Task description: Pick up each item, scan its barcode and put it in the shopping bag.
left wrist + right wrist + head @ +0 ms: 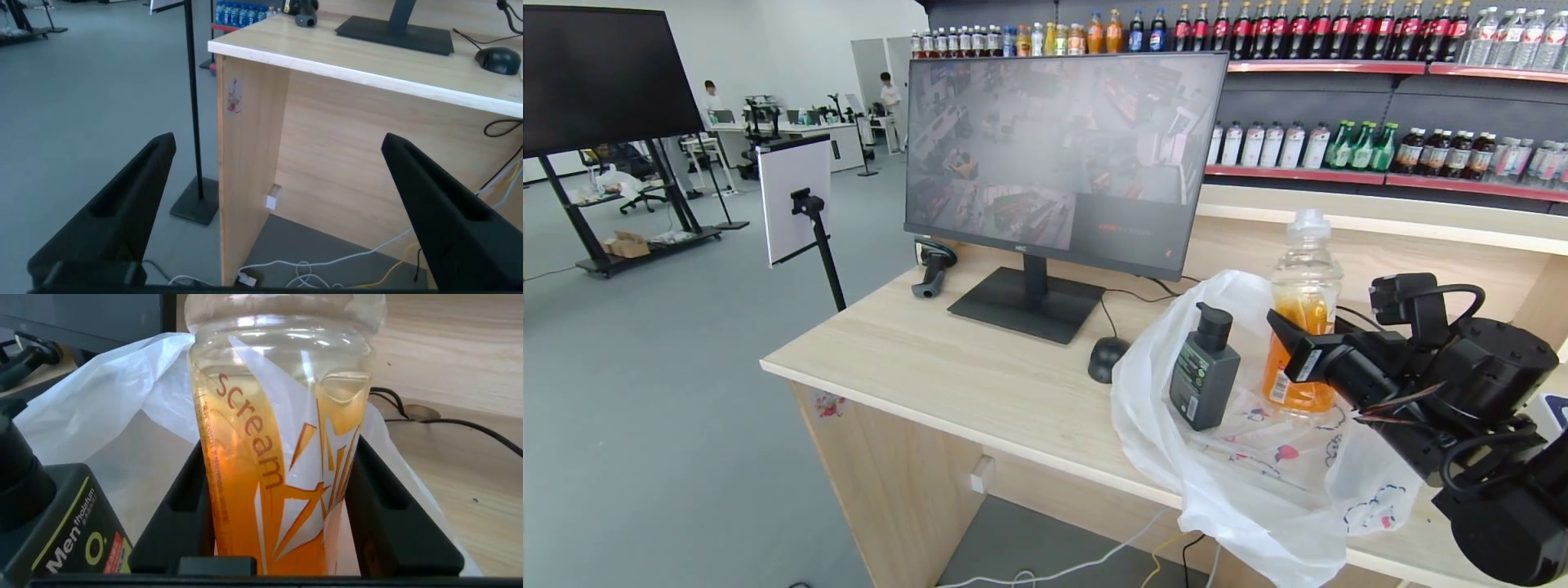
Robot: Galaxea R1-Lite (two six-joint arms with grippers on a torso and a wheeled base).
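Observation:
A clear bottle of orange drink [1303, 327] [278, 441] stands upright inside the white plastic shopping bag [1258, 490] [106, 392] on the right of the desk. My right gripper [1298, 359] [278, 531] is shut on the bottle's lower half, one finger pressed against each side. A dark pump bottle [1205, 367] [57, 531] stands in the bag just left of the drink. A black handheld scanner [933, 268] rests on the desk left of the monitor. My left gripper [278, 204] is open and empty, level in front of the desk, a little above table-top height.
A monitor [1062, 155] on a black stand sits mid-desk, with a black mouse [1107, 358] and its cable between it and the bag. The wooden desk [947, 359] has bare room along its front left. Drink shelves line the back wall; a board on a stand [796, 196] is left of the desk.

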